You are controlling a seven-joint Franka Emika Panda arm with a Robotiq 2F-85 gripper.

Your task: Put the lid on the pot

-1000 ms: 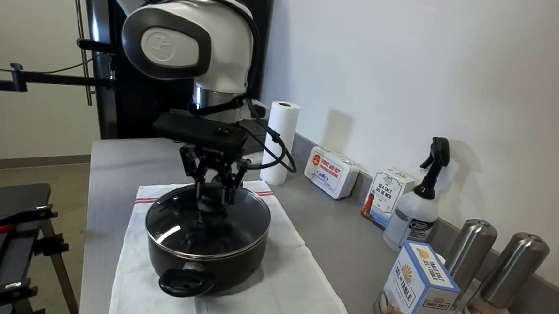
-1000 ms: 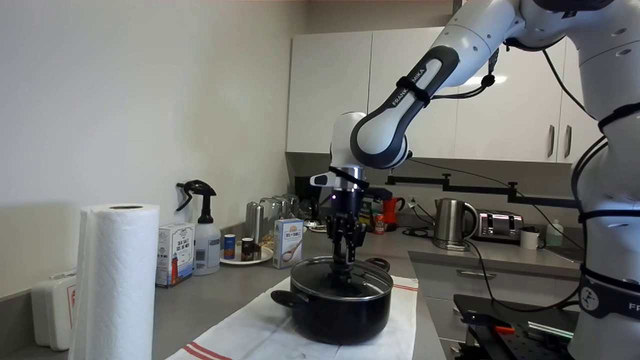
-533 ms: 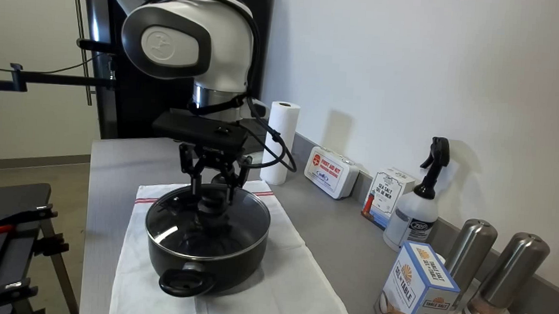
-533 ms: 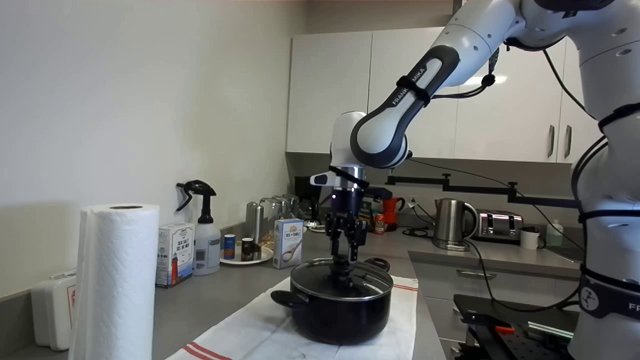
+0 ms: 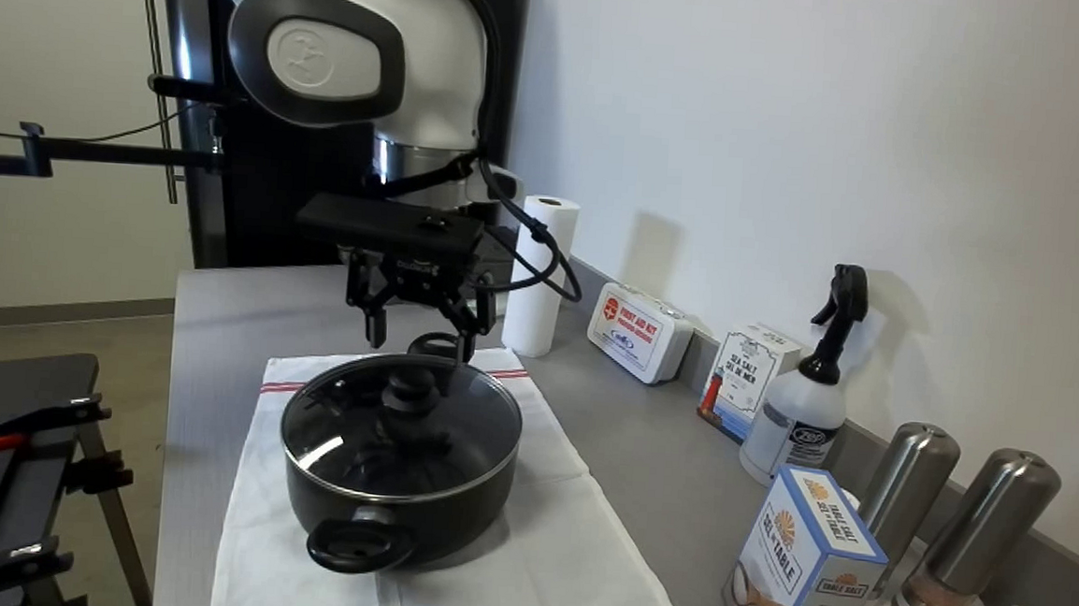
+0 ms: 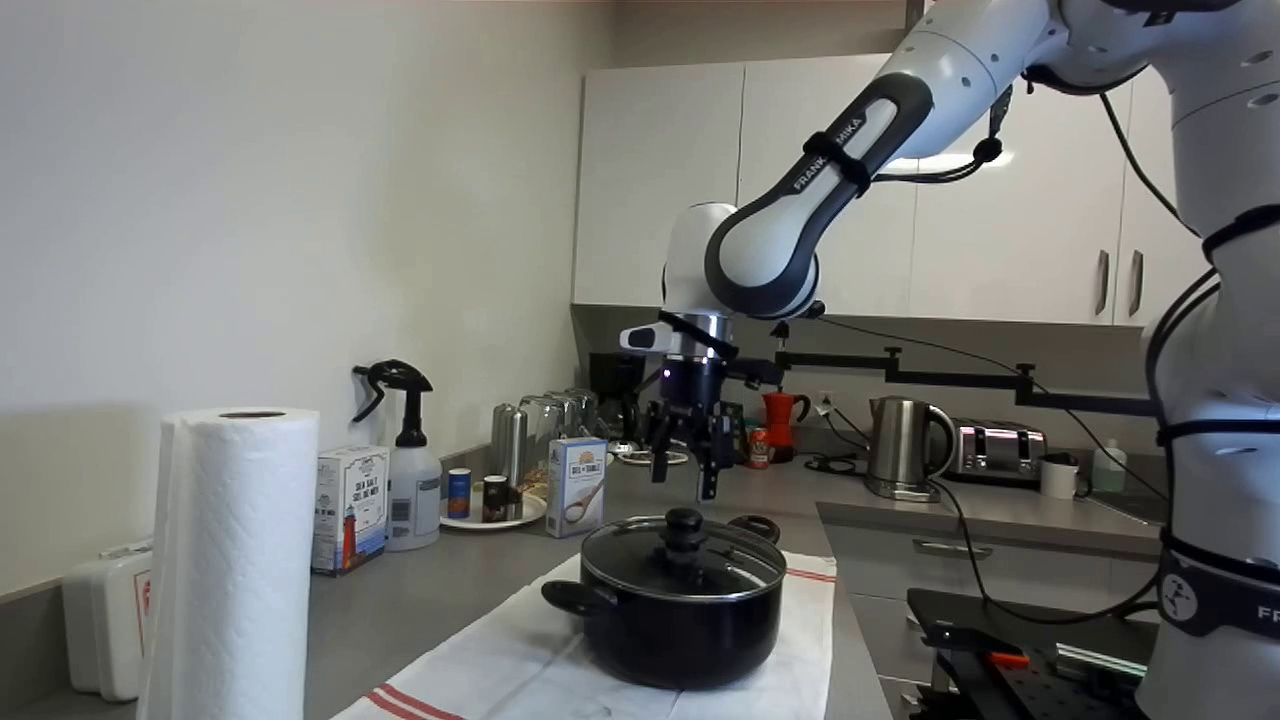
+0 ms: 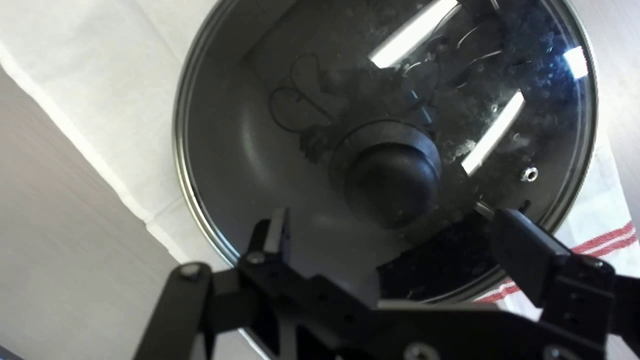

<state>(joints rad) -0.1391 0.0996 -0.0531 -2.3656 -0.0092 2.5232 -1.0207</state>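
The black pot (image 5: 451, 522) stands on a white cloth, a short handle at each side. Flat across its top rests the glass lid (image 5: 380, 462), its metal rim on the pot's rim all round as far as both exterior views show. Its dark knob (image 6: 684, 530) points up, bare. Just above the knob hovers my gripper (image 6: 684, 478), apart from it, jaws wide and holding nothing. The wrist view shows the knob (image 7: 392, 182) between and beyond the spread fingers (image 7: 525, 250). The pot's inside is only dimly visible through the glass.
The white cloth (image 5: 523, 574) lies under the pot. Along the wall stand a paper towel roll (image 5: 541, 284), first aid kit (image 5: 639, 332), sea salt box (image 5: 749, 377), spray bottle (image 5: 794, 422), table salt box (image 5: 800, 563) and steel canisters (image 5: 974, 545). A kettle (image 6: 900, 450) stands farther back.
The gripper has opened, let go of the lid's knob and risen above it. Lid and pot have stayed in place.
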